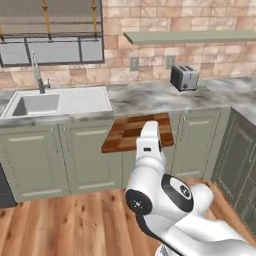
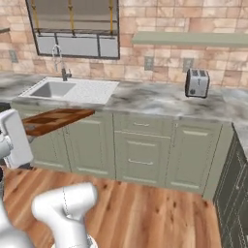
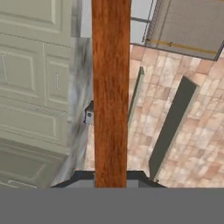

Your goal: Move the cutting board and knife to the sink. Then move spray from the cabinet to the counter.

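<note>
— Where is the cutting board [image 1: 131, 132]?

— Held flat in mid-air in front of the pale green lower cabinets [image 1: 45, 160], just below the tabletop [image 1: 150, 97] edge and right of the sink [image 1: 75, 100].

— And the gripper [image 3: 111, 177]?

— Clamped on the board's near edge; the hand view looks straight along the wood.

— What surrounds them?

— A faucet [image 2: 59, 60] at the sink beneath a window [image 2: 75, 26], a toaster [image 2: 196, 83] farther right against the tile backsplash, a wall shelf [image 2: 189, 39] above.
</note>
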Robot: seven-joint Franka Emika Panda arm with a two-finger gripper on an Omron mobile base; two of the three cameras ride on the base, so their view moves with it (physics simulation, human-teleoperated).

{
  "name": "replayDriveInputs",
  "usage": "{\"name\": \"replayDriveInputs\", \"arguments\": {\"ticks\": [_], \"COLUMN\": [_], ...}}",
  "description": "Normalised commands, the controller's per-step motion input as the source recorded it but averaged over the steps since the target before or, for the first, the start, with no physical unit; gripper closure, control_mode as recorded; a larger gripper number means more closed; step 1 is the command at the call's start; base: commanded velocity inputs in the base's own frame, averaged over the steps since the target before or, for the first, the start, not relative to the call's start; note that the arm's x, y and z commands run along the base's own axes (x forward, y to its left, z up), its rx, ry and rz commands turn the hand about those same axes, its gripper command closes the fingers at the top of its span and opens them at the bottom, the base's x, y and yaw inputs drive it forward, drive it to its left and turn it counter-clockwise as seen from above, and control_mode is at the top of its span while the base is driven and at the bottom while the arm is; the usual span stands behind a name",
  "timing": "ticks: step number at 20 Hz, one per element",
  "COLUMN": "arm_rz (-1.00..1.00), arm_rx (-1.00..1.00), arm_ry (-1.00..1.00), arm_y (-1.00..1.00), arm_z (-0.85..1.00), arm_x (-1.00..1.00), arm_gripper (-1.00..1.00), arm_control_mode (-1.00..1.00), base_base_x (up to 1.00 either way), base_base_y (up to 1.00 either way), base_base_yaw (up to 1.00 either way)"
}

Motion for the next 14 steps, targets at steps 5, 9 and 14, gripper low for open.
{"name": "replayDriveInputs", "arguments": {"ticks": [5, 9, 14], "arm_rz": [0.00, 0.00, 0.00], "arm_rx": [0.00, 0.00, 0.00], "arm_ry": [0.00, 0.00, 0.00], "arm_y": [0.00, 0.00, 0.00], "arm_z": [0.00, 0.00, 0.00], "arm_x": [0.00, 0.00, 0.00], "arm_gripper": [1.00, 1.00, 1.00], "arm_control_mode": [1.00, 1.00, 1.00], "base_base_x": [1.00, 0.91, 0.72], "base_base_y": [0.39, 0.72, 0.97], "base_base_yaw": [0.22, 0.14, 0.11]}}
